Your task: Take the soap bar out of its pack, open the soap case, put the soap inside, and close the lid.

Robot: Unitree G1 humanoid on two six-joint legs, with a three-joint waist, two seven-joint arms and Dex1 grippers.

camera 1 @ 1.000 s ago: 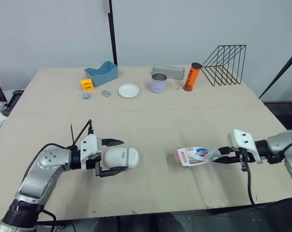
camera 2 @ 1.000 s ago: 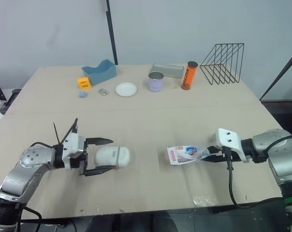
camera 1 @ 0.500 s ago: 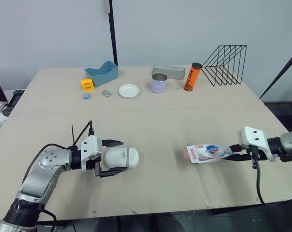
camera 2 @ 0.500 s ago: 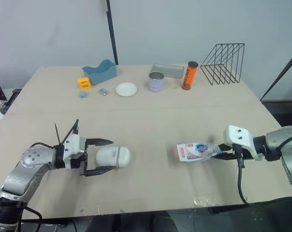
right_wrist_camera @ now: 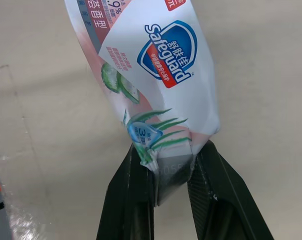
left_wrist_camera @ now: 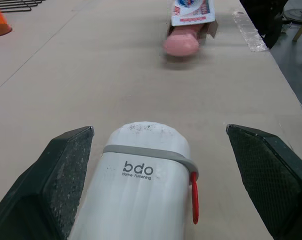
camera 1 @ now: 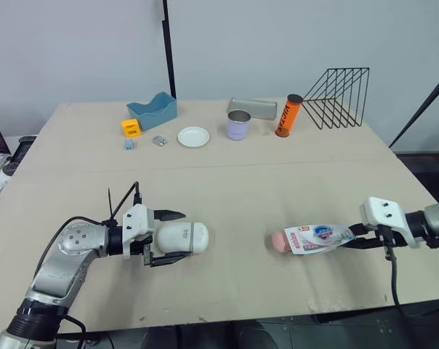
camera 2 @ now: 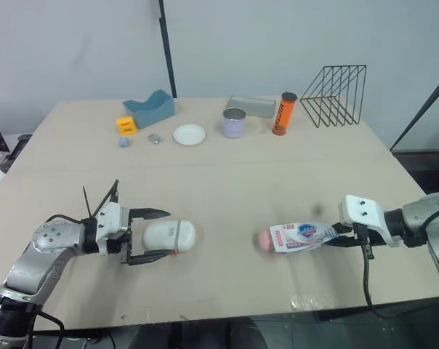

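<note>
A white oval soap case (camera 1: 182, 237) with a grey band and red clasp lies closed on the table at the front left. My left gripper (camera 1: 170, 236) is open, one finger on each side of the case (left_wrist_camera: 138, 190). At the front right, my right gripper (camera 1: 352, 238) is shut on the tail end of the white soap pack (camera 1: 318, 238). The pink soap bar (camera 1: 278, 242) pokes out of the pack's open end toward the case, also seen as the pink soap bar (left_wrist_camera: 181, 42). The pack (right_wrist_camera: 148, 75) hangs from the closed fingers (right_wrist_camera: 133, 200).
Along the table's far side stand a blue tray (camera 1: 152, 110), an orange block (camera 1: 131, 128), a white dish (camera 1: 194, 137), a lilac cup (camera 1: 238, 124), a grey tin (camera 1: 252, 108), an orange tube (camera 1: 288, 115) and a black wire rack (camera 1: 339, 97).
My right gripper has pulled the pack to the right and nearer the front edge. The pink soap bar now sticks out of the pack's open end. The left gripper and case are unmoved.
</note>
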